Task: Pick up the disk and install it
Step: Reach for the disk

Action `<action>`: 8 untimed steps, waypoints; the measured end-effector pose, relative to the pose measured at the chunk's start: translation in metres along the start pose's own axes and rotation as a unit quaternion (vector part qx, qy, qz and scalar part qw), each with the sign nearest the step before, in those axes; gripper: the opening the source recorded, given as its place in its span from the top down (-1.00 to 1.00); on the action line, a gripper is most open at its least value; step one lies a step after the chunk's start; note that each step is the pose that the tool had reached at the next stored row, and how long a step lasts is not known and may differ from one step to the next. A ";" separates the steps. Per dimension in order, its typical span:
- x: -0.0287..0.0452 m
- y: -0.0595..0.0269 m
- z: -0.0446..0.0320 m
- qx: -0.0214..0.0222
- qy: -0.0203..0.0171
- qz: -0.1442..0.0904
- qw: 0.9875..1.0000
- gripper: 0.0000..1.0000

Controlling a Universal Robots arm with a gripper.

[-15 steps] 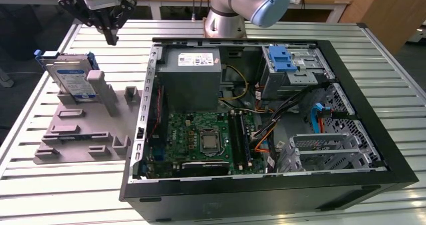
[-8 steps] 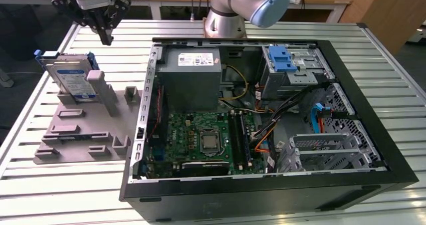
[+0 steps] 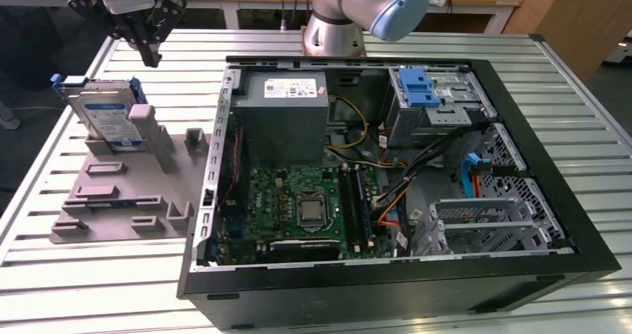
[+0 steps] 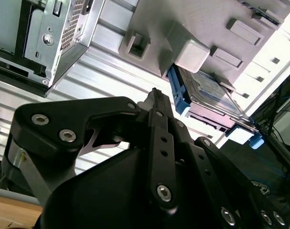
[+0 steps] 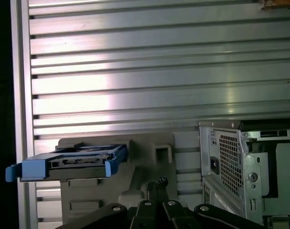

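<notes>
In the exterior view's upper left, our pincer hangs closed and empty near the disk, not touching it. The disk stands on edge in a grey fixture on the slatted surface, to the exterior view's left of the open computer case. We judge it stiff, fairly heavy and shock-sensitive. Its flat metal faces look slick, so the blue carrier frame along its upper edge seems the safer hold
</notes>
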State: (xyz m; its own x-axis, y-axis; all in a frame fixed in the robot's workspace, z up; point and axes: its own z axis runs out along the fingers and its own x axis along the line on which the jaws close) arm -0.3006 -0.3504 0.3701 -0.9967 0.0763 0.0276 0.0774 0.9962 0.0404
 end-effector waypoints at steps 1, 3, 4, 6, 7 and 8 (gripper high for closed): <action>0.0008 -0.0001 0.0000 0.000 0.000 0.000 1.000 0.79; 0.0021 -0.0002 0.0000 0.000 0.000 0.000 1.000 0.79; 0.0022 -0.0002 0.0001 0.000 0.000 0.000 1.000 0.79; 0.0024 -0.0002 0.0001 0.000 0.000 0.000 1.000 0.79; 0.0025 -0.0002 0.0001 0.000 0.000 0.000 1.000 0.79; 0.0027 -0.0002 0.0001 0.000 0.000 0.000 1.000 0.79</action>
State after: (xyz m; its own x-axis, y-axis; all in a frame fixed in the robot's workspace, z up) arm -0.3032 -0.3504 0.3701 -0.9967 0.0763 0.0276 0.0774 0.9962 0.0404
